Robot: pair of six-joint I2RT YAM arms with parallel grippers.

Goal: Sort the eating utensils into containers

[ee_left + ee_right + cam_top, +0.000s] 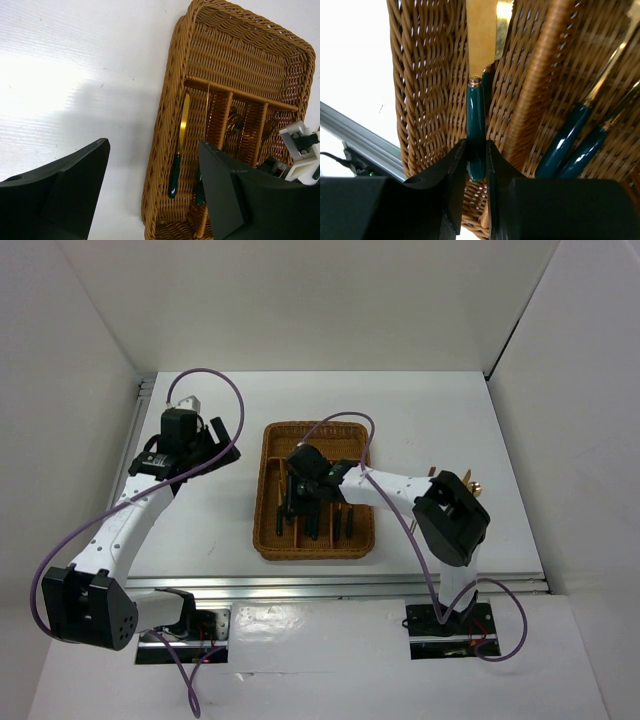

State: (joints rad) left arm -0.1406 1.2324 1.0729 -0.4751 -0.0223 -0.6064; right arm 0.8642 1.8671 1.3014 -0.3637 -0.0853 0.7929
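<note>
Right gripper (pixel 476 155) clamped on knife (pixel 479 75) handle, lower centre | tray (pixel 425 75) frame-left section | left gripper (pixel 154 150) apart, beside tray

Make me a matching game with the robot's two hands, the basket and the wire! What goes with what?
Things:
1. left gripper
2. right gripper
3. tray
4. cable

Clues:
A. purple
B. shut on the green handle of a knife
C. open, beside the tray
D. brown wicker

Pairs: 1-C, 2-B, 3-D, 4-A
</note>
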